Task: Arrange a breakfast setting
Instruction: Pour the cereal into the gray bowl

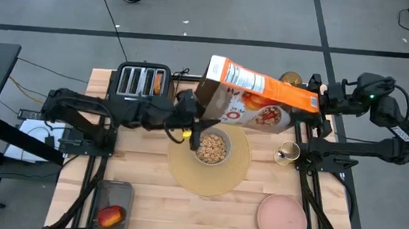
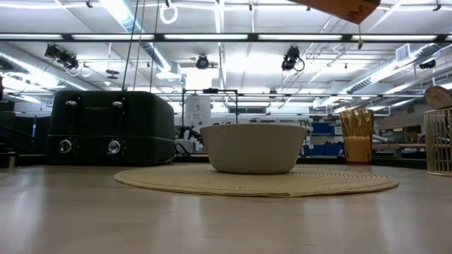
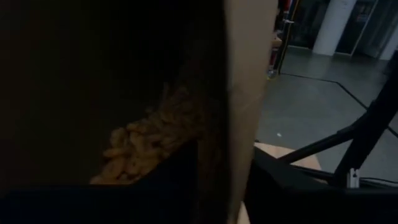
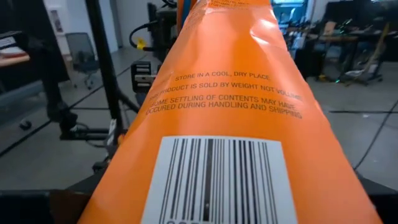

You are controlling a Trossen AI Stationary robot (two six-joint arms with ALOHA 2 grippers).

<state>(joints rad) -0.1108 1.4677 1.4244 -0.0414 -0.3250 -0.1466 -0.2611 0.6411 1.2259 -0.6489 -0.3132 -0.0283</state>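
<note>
An orange cereal box [image 1: 257, 97] hangs on its side, about level, above the table's far half, held by my right gripper only. Its open end points toward the table's left. My left gripper [image 1: 192, 117] is at that open end, and the left wrist view looks into the box at the cereal [image 3: 134, 152] inside. My right gripper [image 1: 320, 102] is shut on the box's closed end. Below the open end, a grey bowl [image 1: 212, 147] with cereal in it stands on the round tan placemat [image 1: 185, 173]. My left gripper is closing on the box at its open end, coming level from the table's left. One cardboard wall [image 3: 242, 143] runs down between its dark fingers, one finger inside the box and one outside. The fingertips themselves are too dark to see. My right gripper holds the box's closed end [image 1: 309, 101], coming level from the table's right, with the fingers along the box's length. The barcode side [image 4: 217, 168] fills its wrist view and hides the fingertips. The box is lifted clear of the table.
A black toaster [image 1: 141, 82] with a bread round [image 1: 158, 84] in it stands at the far left. An amber glass [image 1: 287, 153] is right of the placemat and a pink plate [image 1: 282, 219] is near right. An apple [image 1: 111, 215] lies in a dark tray, near left.
</note>
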